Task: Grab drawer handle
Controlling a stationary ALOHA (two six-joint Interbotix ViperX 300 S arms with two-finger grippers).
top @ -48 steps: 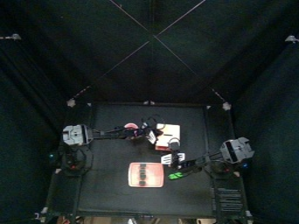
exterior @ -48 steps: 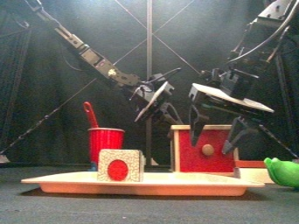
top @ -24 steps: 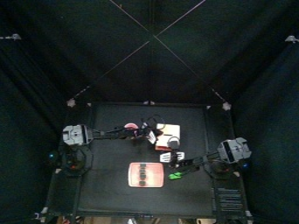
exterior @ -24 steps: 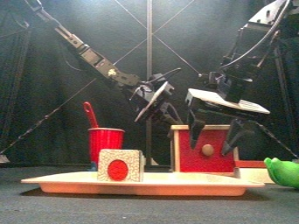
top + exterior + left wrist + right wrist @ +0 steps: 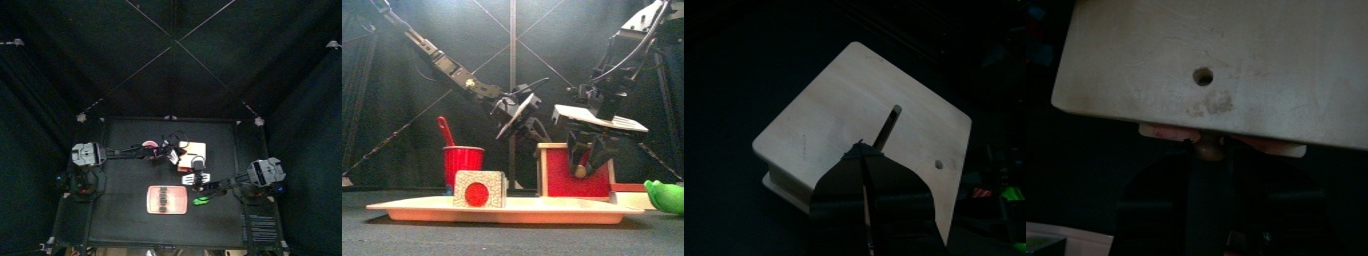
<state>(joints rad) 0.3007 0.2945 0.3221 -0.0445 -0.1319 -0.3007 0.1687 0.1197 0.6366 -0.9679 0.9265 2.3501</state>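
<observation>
1. Nearest the front edge lay the flat tray (image 5: 422,206) with a white block (image 5: 478,188) on it. Both looked to be out of the working line, and a green object (image 5: 663,195) sat off to the right.
2. Behind them, the right gripper (image 5: 589,158) hung down at the red front of the drawer (image 5: 556,172). It was set about the round handle (image 5: 1205,150). It was partly closed and had a grip on it.
3. The drawer stood mid-table, just beside a red cup (image 5: 464,162), with its handle facing the front.
4. Farthest back, the left gripper (image 5: 520,118) hovered closed and empty over the drawer's pale top, seemingly parked clear.
</observation>
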